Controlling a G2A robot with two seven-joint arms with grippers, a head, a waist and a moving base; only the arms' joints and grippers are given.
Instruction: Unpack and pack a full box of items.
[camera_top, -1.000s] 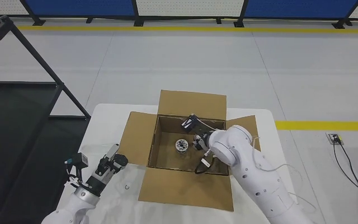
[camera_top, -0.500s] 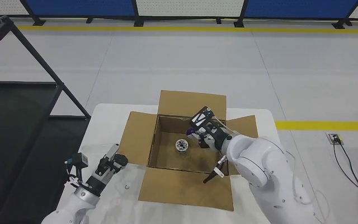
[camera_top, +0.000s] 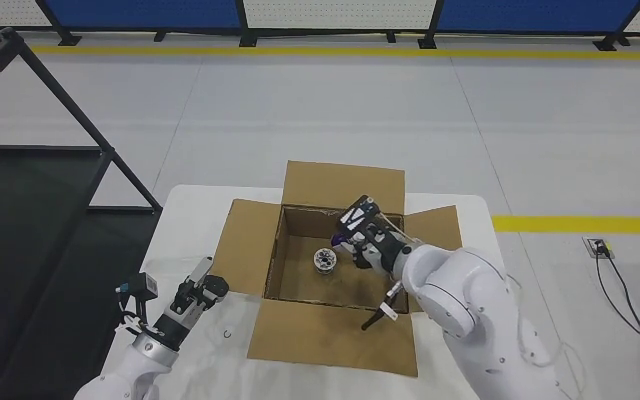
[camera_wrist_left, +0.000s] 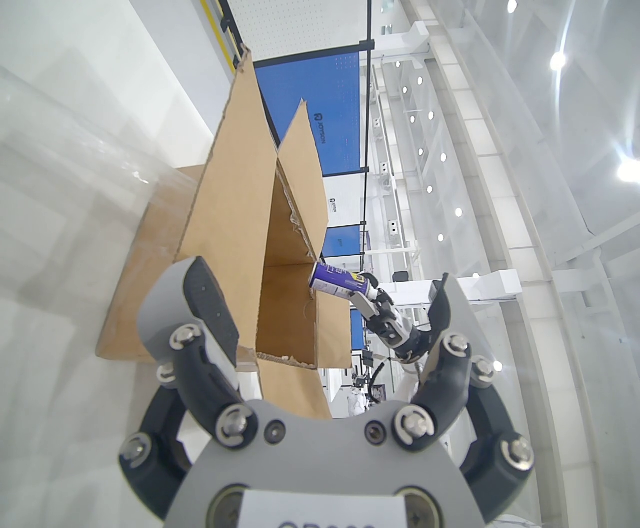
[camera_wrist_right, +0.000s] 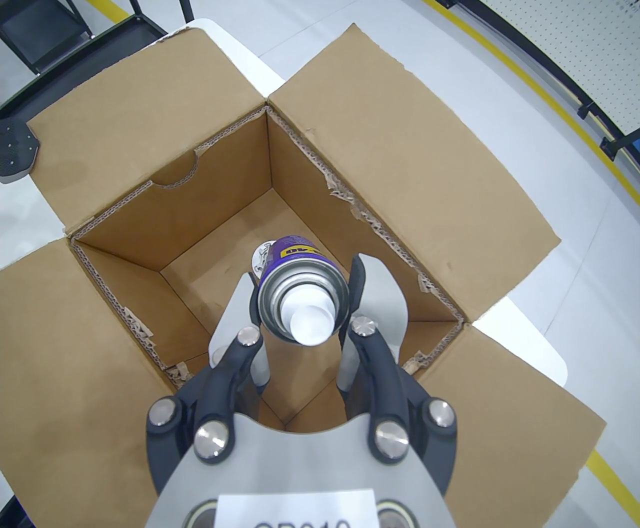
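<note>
An open cardboard box (camera_top: 300, 330) (camera_wrist_right: 410, 165) (camera_wrist_left: 235, 210) stands mid-table with all flaps spread. My right gripper (camera_top: 362, 232) (camera_wrist_right: 302, 285) is above the box's far right part, shut on a blue-and-purple spray can (camera_top: 357, 213) (camera_wrist_right: 300, 290) (camera_wrist_left: 337, 281) with a white cap. A small round silvery item (camera_top: 324, 260) (camera_wrist_right: 261, 257) lies on the box floor. My left gripper (camera_top: 203, 287) (camera_wrist_left: 320, 295) is open and holds nothing, well above the table to the left of the box.
The white table (camera_top: 200, 230) has bare surface left of the box. A dark metal frame (camera_top: 60, 170) stands off the table's left side. A thin black cable end (camera_top: 378, 316) hangs from the right arm over the box's near edge.
My right gripper has lifted the spray can up from inside the box and shifted it towards the far right corner. The left arm has not moved.
</note>
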